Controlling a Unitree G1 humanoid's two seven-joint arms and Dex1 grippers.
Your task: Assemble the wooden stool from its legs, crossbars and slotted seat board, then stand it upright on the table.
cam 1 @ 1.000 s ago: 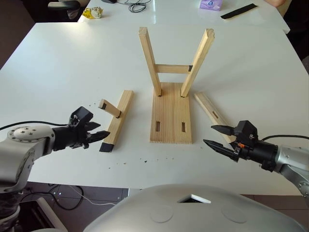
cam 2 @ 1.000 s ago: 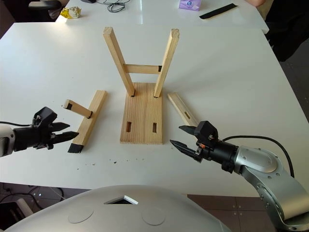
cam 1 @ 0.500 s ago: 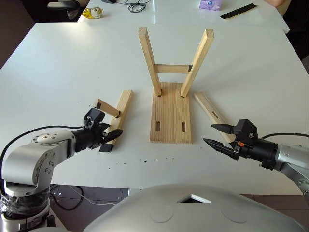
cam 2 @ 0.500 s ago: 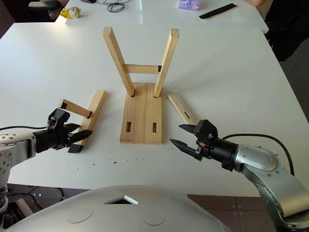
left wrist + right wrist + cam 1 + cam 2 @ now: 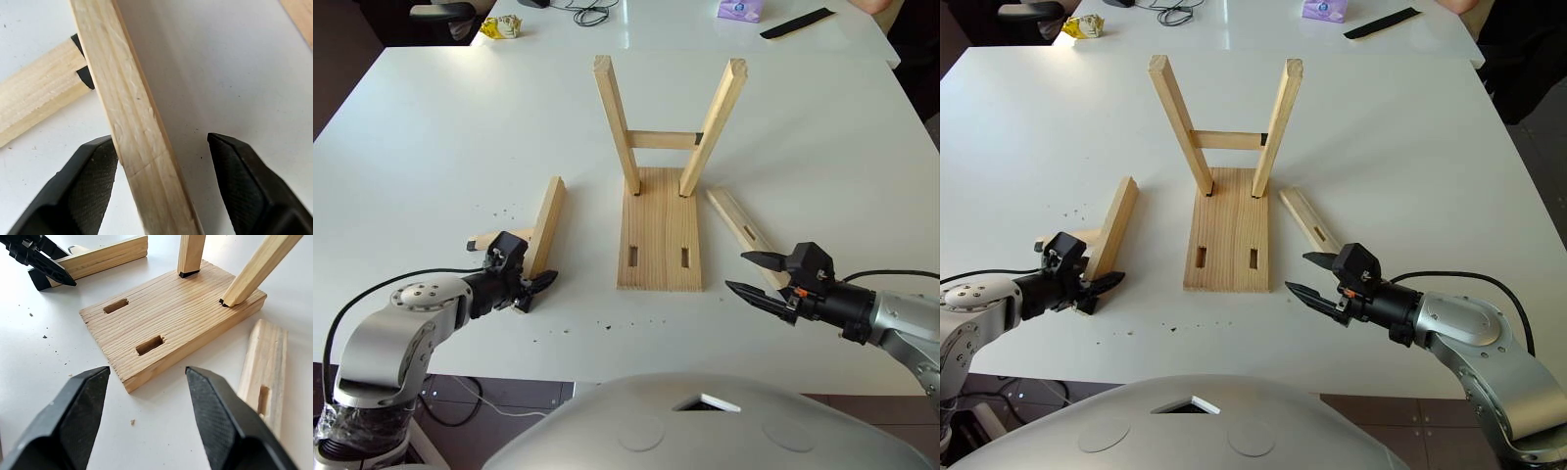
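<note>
Left claw [image 5: 538,291] straddles loose leg [image 5: 546,220], unclenched; right claw [image 5: 736,272] gapes near seat board [image 5: 658,235]

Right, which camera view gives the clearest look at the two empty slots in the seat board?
The right wrist view: both empty slots in the seat board are seen close up, their edges distinct. The eye views show them as small dark marks. The left wrist view looks at a loose leg.
</note>
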